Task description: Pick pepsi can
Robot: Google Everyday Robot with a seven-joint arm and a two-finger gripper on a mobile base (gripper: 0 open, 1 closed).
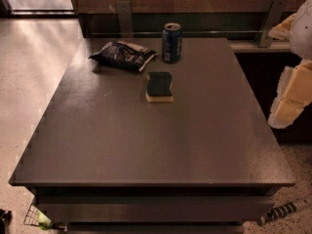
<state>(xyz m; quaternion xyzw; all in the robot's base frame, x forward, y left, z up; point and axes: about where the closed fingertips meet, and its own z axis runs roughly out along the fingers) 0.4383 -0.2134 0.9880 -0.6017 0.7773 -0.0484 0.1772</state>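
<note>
The pepsi can [172,43] is a dark blue can with a silver top. It stands upright near the far edge of the dark table [146,140], just right of a dark blue snack bag [124,55]. A sponge [159,86] with a dark green top and yellow base lies flat in front of the can. My gripper [280,77] hangs at the right edge of the view, beyond the table's right side and well away from the can. Its pale yellow fingers [291,96] stand apart and hold nothing.
A wall with a dark rail and two metal brackets [124,13] runs right behind the table's far edge. Pale speckled floor lies to the left. A striped stick-like object [285,211] lies on the floor at the front right corner.
</note>
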